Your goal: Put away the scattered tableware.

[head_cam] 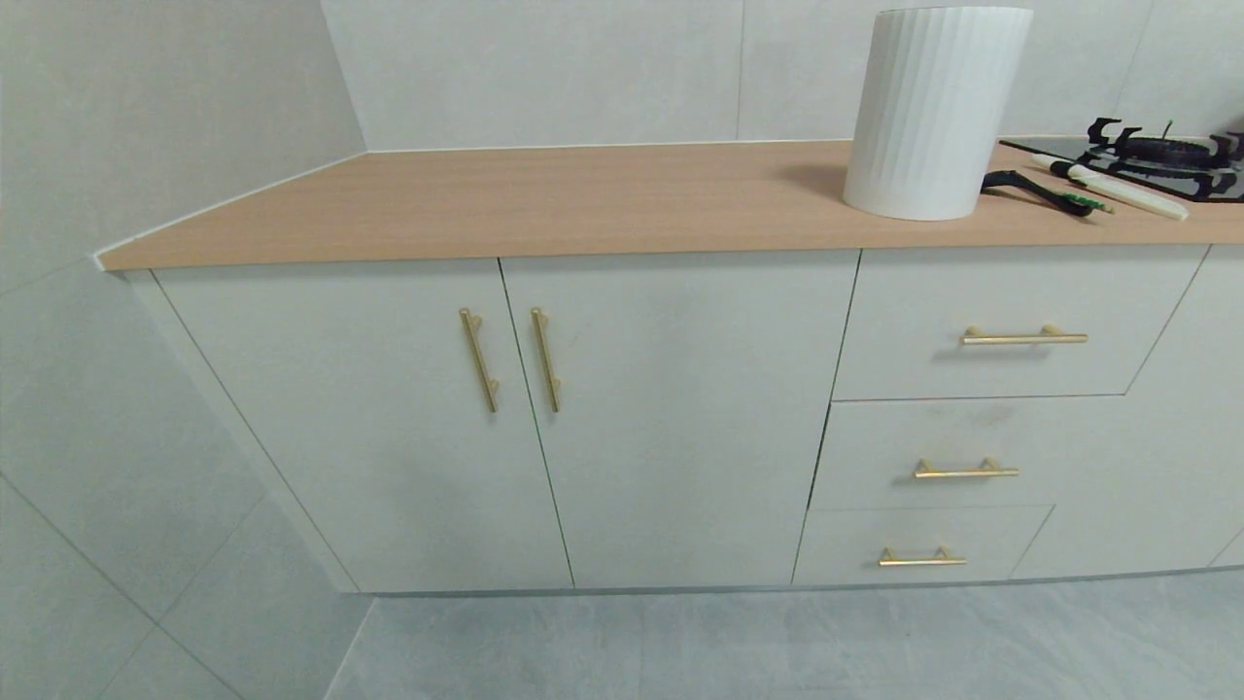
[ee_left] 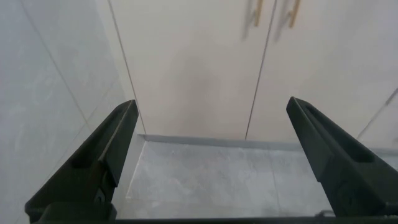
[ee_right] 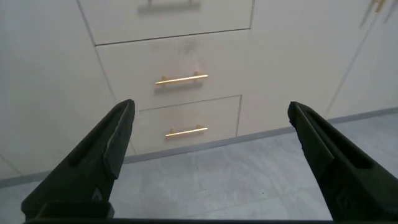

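Pale wood surface [head_cam: 535,199] carries the scattered tableware at its far right end: a black-handled utensil [head_cam: 1035,191] and a white-handled long utensil [head_cam: 1118,189]. They lie side by side, just to the right of a tall white ribbed cylindrical container [head_cam: 933,112]. Both lie flat, long axes roughly parallel, slanting from back-left to front-right. Black stove grate [head_cam: 1166,151] sits just behind them.

Left end effector [ee_left: 217,168]: released, jaws spread wide, nothing between them. It hangs low, facing the cream double cabinet doors [ee_left: 199,62].

Right end effector [ee_right: 211,162]: likewise released and empty, low before the cream drawer stack [ee_right: 180,62] with its brass bar handles [ee_right: 181,79].

Judgement: the drawer stack sits under the right end of the surface, below the utensils, so the right arm is probably the nearer one. The tableware lies up and ahead of it, well apart. The next move likely calls for a lift to surface height. After that, an approach over one handle with the jaws set crosswise to its slanted axis. Nothing is grasped; the task looks unstarted.
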